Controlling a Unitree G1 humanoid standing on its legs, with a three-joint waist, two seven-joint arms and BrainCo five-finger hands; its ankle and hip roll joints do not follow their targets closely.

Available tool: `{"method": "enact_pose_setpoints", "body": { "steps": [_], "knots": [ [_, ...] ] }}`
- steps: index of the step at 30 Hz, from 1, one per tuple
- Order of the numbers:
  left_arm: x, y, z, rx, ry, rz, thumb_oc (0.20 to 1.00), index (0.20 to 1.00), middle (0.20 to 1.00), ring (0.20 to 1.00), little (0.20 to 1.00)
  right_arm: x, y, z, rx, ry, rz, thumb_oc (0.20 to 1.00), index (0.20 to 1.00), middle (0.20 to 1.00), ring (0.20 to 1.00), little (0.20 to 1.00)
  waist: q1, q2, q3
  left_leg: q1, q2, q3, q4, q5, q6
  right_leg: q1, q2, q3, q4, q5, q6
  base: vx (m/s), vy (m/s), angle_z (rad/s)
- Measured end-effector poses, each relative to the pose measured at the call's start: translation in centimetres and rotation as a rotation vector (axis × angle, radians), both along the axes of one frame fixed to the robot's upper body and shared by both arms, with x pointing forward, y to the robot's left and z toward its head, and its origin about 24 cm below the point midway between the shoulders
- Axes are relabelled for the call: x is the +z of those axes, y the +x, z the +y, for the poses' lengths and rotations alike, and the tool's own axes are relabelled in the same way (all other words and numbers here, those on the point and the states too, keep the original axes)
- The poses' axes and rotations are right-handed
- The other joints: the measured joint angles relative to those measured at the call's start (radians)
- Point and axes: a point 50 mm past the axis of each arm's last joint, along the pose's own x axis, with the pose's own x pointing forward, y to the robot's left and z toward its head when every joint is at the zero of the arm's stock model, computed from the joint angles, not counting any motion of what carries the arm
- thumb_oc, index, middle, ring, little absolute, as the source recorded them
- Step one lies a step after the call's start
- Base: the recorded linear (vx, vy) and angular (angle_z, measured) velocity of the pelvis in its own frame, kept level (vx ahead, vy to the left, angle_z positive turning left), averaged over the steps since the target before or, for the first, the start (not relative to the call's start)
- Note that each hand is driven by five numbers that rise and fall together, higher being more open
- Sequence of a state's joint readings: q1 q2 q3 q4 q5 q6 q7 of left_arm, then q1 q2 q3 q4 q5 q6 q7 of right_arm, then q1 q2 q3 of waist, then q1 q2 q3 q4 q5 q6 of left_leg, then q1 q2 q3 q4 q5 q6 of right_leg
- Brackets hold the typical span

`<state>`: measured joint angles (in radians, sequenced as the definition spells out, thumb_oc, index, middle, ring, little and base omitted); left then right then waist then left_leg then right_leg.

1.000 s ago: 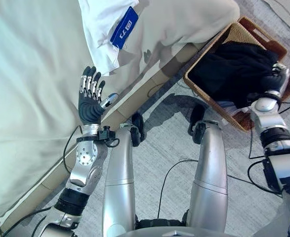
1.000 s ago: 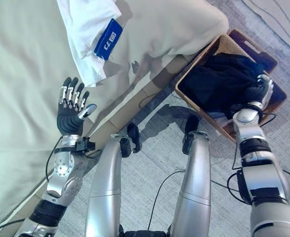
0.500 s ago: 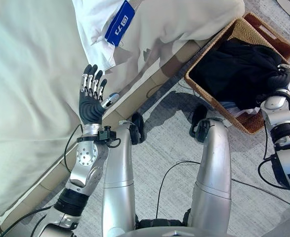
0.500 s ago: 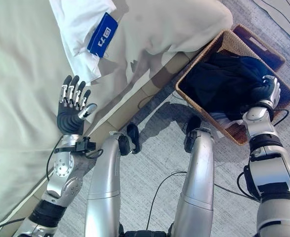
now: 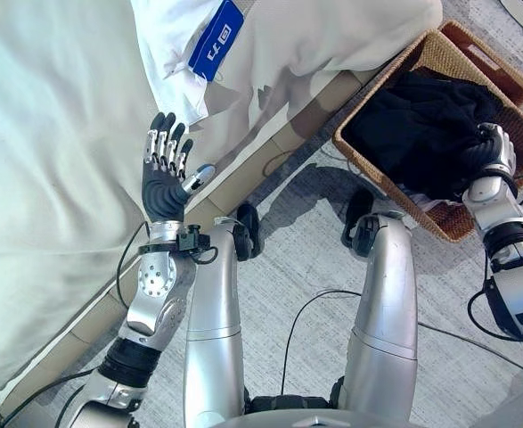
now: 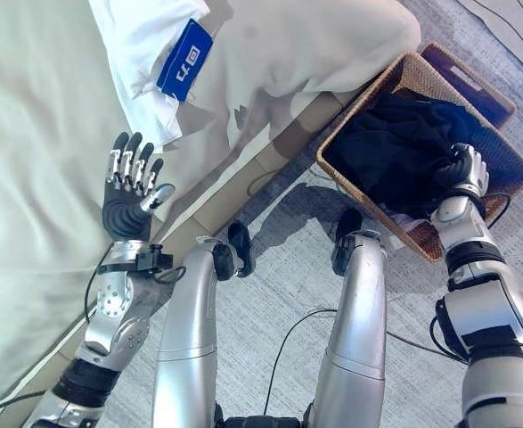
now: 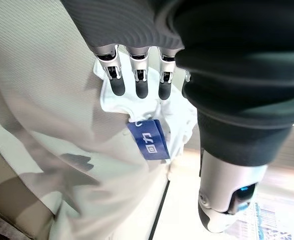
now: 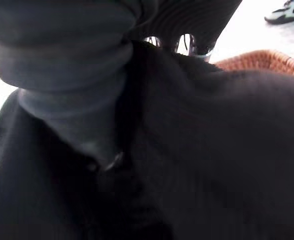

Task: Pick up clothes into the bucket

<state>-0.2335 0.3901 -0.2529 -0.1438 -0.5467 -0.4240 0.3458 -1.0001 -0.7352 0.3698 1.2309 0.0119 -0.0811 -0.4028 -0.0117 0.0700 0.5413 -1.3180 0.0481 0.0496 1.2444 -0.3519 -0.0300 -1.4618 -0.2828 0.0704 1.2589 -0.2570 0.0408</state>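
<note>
A white garment (image 5: 174,62) with a blue label (image 5: 215,40) lies on the bed, also seen as the white garment (image 7: 154,107) past my left hand's fingers (image 7: 136,75). My left hand (image 5: 163,178) is raised open over the bed's edge, a little short of the garment and touching nothing. Black clothes (image 5: 412,125) fill a woven basket (image 5: 444,225) on the floor to the right. My right hand (image 5: 490,150) rests on the black clothes (image 8: 212,150) inside the basket, near its right wall.
The pale bed (image 5: 47,134) takes up the left, with its wooden base edge (image 5: 243,178) running diagonally. Grey carpet (image 5: 306,259) lies between the bed and the basket. A white shoe (image 8: 287,12) shows beyond the basket rim (image 8: 267,60).
My right hand has moved further down into the black clothes in the basket. The left hand has stayed raised and open. The view shifted slightly a second ago.
</note>
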Motion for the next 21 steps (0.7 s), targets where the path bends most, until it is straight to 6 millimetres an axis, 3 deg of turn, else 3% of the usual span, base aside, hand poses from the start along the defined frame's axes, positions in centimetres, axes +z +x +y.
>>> {"method": "enact_pose_setpoints", "body": {
  "steps": [5,7,10,18,21],
  "knots": [
    [0.3,0.1,-0.1,-0.003,-0.005,-0.009,1.0,1.0,1.0,1.0,1.0,-0.5,0.0,0.2,-0.004,0.014,0.011,1.0,1.0,1.0,1.0,1.0,-0.001,-0.001,-0.002,0.029,0.002,-0.001,-0.032,0.005,0.007,0.04,-0.002,-0.01,-0.035,0.001,0.001,-0.03,-0.007,0.02],
    [0.4,0.4,-0.3,-0.001,-0.017,-0.012,1.0,1.0,1.0,1.0,1.0,-1.3,0.2,0.7,0.0,0.054,0.013,1.0,1.0,1.0,1.0,1.0,-0.002,-0.002,-0.006,0.08,0.002,0.0,-0.097,0.019,0.029,0.101,0.0,-0.028,-0.103,0.013,0.007,-0.06,-0.012,0.01],
    [0.5,0.5,-0.2,0.004,-0.019,-0.016,1.0,1.0,1.0,1.0,1.0,-2.4,-0.1,0.7,-0.013,0.106,0.014,1.0,1.0,1.0,1.0,1.0,-0.003,-0.003,-0.019,0.155,0.0,0.003,-0.193,0.043,0.036,0.184,0.0,-0.051,-0.198,0.037,0.012,-0.06,-0.011,-0.01],
    [0.1,1.2,0.0,0.007,-0.021,0.007,1.0,1.0,1.0,1.0,1.0,-4.8,-1.9,-1.1,-0.103,0.301,-0.029,1.0,1.0,1.0,1.0,1.0,-0.012,-0.013,-0.066,0.352,-0.013,-0.001,-0.43,0.128,0.0,0.398,-0.002,-0.116,-0.417,0.111,0.022,-0.01,-0.031,0.03],
    [-0.7,1.4,0.5,0.022,-0.013,0.036,1.0,1.0,1.0,1.0,1.0,-6.6,-2.9,-1.7,-0.114,0.35,-0.007,1.0,1.0,1.0,1.0,1.0,-0.027,-0.023,-0.084,0.459,-0.019,-0.009,-0.54,0.159,-0.007,0.515,-0.002,-0.147,-0.512,0.13,0.027,-0.06,-0.03,0.09]
  ]
}}
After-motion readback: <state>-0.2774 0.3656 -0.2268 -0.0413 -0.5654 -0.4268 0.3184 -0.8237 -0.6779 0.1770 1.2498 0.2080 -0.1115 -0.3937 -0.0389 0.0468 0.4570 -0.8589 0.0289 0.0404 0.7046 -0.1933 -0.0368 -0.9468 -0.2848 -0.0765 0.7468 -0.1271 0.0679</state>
